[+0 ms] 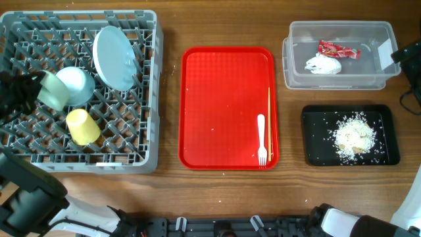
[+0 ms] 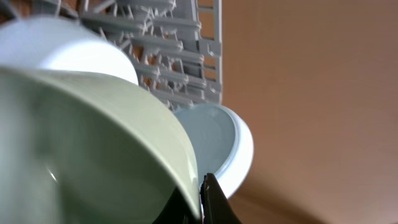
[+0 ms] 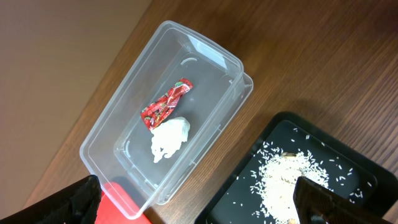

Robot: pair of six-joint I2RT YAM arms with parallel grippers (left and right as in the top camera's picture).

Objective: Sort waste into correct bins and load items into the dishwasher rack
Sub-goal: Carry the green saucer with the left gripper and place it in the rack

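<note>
My left gripper is shut on the rim of the light green saucer-bowl, holding it tilted over the left side of the grey dishwasher rack. In the left wrist view the green rim is pinched between my fingers. The rack holds a pale blue plate on edge, a pale blue bowl and a yellow cup. A white fork and chopsticks lie on the red tray. My right gripper hangs open above the clear tub.
The clear tub holds the red wrapper and white tissue. The black tray below it carries a heap of rice. My right arm sits at the table's far right edge.
</note>
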